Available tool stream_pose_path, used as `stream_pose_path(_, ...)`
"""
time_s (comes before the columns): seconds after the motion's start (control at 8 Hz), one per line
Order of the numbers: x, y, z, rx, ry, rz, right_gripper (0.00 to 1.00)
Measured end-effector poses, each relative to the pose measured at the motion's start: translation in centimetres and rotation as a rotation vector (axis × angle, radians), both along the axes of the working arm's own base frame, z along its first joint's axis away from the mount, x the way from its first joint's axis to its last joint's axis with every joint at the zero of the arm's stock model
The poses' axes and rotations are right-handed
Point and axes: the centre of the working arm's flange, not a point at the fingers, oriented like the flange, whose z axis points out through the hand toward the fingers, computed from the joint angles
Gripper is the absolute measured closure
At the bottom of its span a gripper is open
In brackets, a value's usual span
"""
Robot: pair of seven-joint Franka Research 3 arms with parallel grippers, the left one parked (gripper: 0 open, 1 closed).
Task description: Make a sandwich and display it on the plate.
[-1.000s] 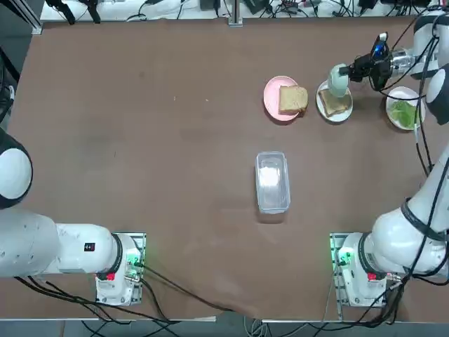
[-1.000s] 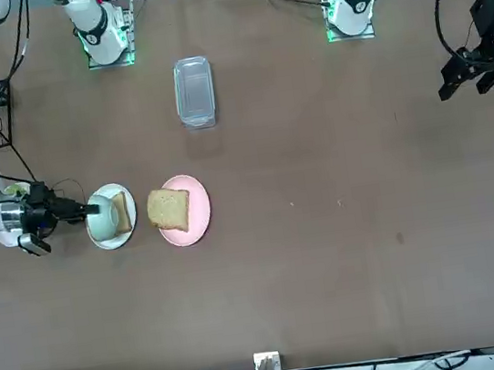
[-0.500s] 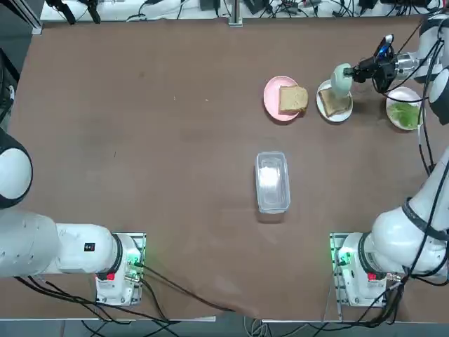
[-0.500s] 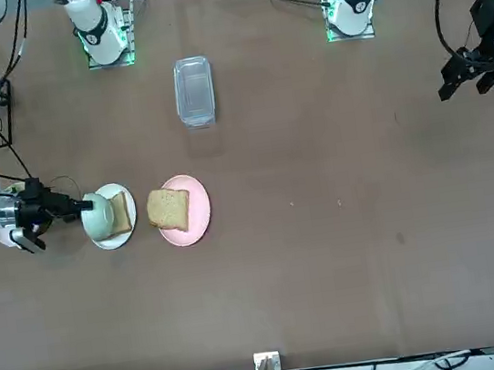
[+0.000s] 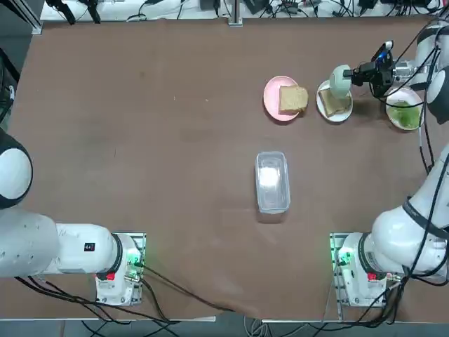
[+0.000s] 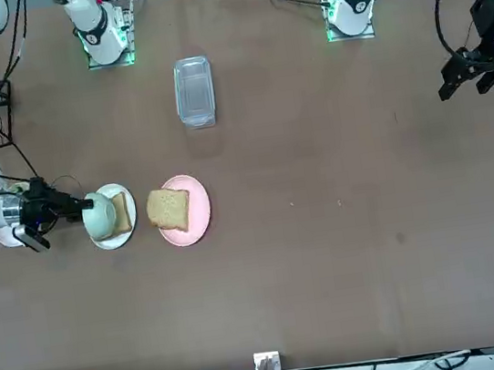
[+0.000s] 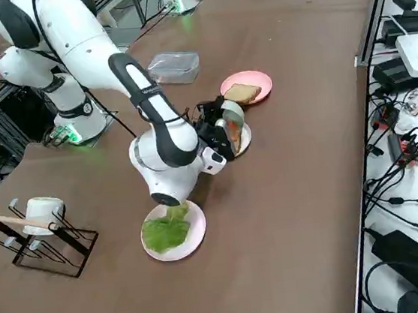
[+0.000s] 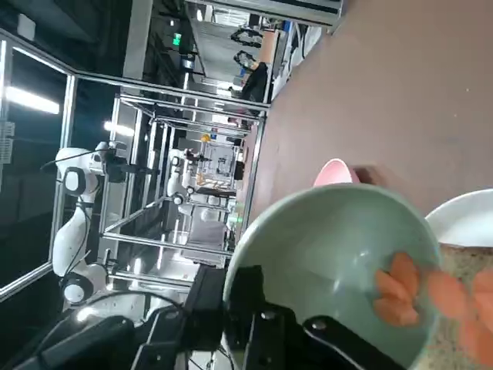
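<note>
Top view: right end effector (image 5: 353, 74) closed on the rim of a tilted pale-green bowl (image 5: 340, 81) in the upper right, tipping round orange slices (image 8: 397, 287) onto bread.

Left to right on the brown surface (image 5: 175, 175): a clear lidded container (image 5: 272, 182) near the centre; a pink plate (image 5: 272, 110) with one bread slice (image 5: 292, 100), upper centre; the round white plate (image 5: 339, 119) with the sandwich's other bread slice (image 5: 335, 104), upper right, partly under the bowl; then, farther right, a white dish (image 5: 404, 95) of green lettuce (image 5: 405, 115).

Brown tbl (image 5: 175, 175): clear plastic container (image 5: 272, 184) mid; far, L to R, pink plate (image 5: 272, 100), sm. white plate (image 5: 339, 119), 2nd white plate (image 7: 193, 243); blk wire rack (image 7: 48, 270) R.
</note>
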Motion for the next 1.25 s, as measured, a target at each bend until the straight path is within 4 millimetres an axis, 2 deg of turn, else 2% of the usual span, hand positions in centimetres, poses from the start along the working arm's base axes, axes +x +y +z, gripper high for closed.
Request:
stream_pose_path(0.75,-0.7,0.2,0.3,0.061,0.000,0.027,0.95)
stream_pose_path(1.25,-1.8,0.8,-2.4,0.156,-0.019,0.016,0.95)
